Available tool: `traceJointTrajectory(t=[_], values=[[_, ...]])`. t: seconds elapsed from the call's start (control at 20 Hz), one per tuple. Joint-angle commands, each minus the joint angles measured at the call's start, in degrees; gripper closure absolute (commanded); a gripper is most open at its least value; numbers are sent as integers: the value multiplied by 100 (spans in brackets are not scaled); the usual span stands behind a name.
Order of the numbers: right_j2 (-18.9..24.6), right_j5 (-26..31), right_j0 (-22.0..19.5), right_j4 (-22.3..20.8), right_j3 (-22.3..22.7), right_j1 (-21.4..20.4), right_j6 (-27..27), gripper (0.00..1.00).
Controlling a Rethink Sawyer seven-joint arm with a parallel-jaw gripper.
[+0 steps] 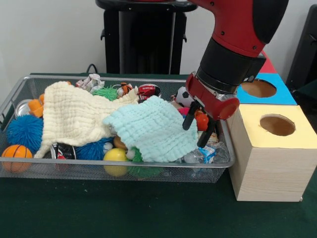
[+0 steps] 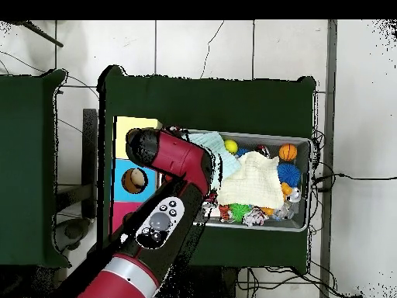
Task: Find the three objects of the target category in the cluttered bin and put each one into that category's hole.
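Bin [image 1: 29, 171] of wire mesh sits on the green worktop [image 1: 124, 213], packed with clutter. At its nine o'clock side lie an orange basketball [image 1: 15, 154], a blue spiky ball [image 1: 24, 131] and an orange toy [image 1: 35, 106]. A cream cloth [image 1: 74, 116] drapes over the left and middle of the pile, with crumpled paper [image 1: 90, 82] and a green spiky ball [image 1: 105, 92] toward twelve o'clock. A yellow ball [image 1: 115, 157] rests at six o'clock against the front wall. A pale mint cloth [image 1: 151, 126] covers the middle right. Beyond it, a small soccer ball [image 1: 184, 96] shows near the far wall. The end effector [image 1: 199, 130] hangs at the bin's three o'clock end, its dark fingers [image 1: 189, 119] spread apart and grasping nothing, just beside the mint cloth's edge and above a small carton [image 1: 207, 153]. Outside the bin at three o'clock stand a wooden box with a yellow top [image 1: 257, 116] and round hole [image 1: 277, 125], and behind it a blue-topped box [image 1: 282, 96] with its own hole [image 1: 258, 88].
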Motion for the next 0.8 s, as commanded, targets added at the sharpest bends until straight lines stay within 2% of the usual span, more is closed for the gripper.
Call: traceJointTrajectory(t=[0.05,0.8], values=[[327,625,-29,262,-194,333,1816,0],[329,626,115,349,-373,450,2150,0]])
